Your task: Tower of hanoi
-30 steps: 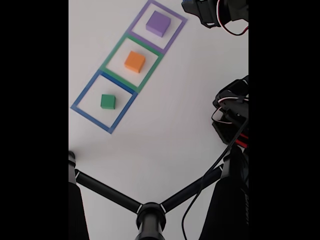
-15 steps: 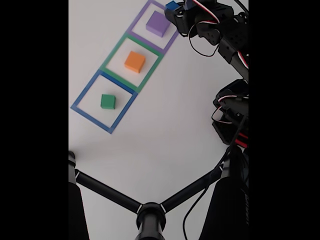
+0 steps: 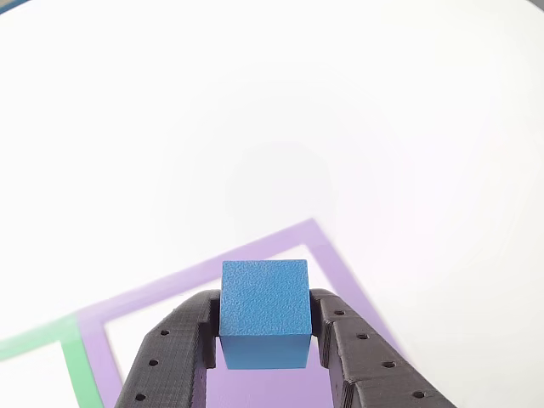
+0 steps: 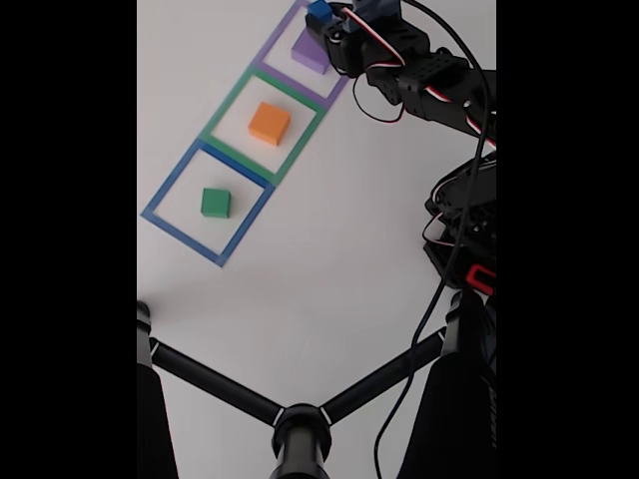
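A: Fixed view, near first: green cube (image 4: 215,203) in blue tape square (image 4: 160,195); orange cube (image 4: 270,123) in green tape square (image 4: 222,110); farthest?

B: Purple cube (image 4: 305,54) in purple tape square (image 4: 276,42); gripper (image 3: 263,340) above it, fingers (image 3: 361,365) pinching blue cube (image 3: 263,297).

Fixed view looked down from high above the white table (image 4: 329,259), fairly far off, its own tripod legs (image 4: 300,414) at frame bottom and the arm (image 4: 429,75) at right. Other view rode close behind the gripper (image 3: 263,340), facing forward and down over the fingers. Both shared the blue cube (image 3: 263,310) and the purple tape square (image 4: 283,52).
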Tool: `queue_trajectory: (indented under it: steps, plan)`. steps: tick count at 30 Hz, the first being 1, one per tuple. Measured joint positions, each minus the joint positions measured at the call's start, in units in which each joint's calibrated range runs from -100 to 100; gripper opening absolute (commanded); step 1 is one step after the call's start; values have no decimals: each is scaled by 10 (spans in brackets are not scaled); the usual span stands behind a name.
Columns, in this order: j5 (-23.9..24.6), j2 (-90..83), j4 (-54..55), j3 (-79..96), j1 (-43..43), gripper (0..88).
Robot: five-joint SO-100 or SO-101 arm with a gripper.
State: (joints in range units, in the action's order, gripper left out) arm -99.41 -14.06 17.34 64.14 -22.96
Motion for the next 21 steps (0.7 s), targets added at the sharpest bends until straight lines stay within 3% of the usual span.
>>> queue_trajectory:
  steps: [21]
  plan:
    - [0, 147, 204, 44, 6, 57]
